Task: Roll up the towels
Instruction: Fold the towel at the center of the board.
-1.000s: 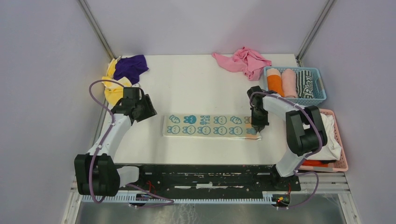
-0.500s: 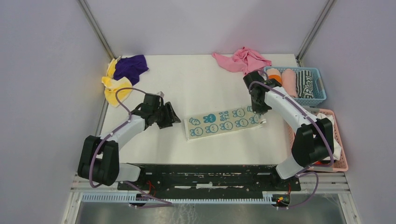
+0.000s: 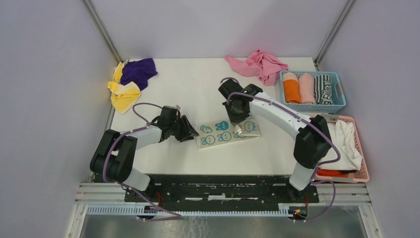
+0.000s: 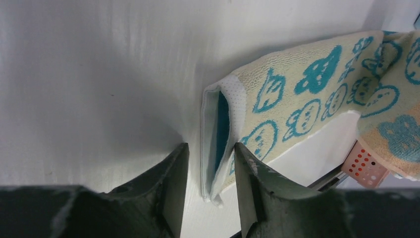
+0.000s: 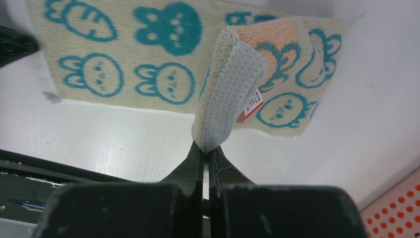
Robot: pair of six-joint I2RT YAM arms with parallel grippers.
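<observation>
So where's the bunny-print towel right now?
Top view: the bunny-print towel lies just near of centre, left end between the fingers of the left end effector, right end pinched and folded over by the right end effector.

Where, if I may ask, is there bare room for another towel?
Bare: far middle of the table, between the purple towel and pink towel, and its near strip before the bunny towel. Crowded: around that towel, with the left gripper and right gripper.

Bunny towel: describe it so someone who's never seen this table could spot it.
Find the white table. Near its middle lies the bunny towel. It is cream with teal bunnies, unlike the pink cloth, purple cloth and yellow cloth farther back.
</observation>
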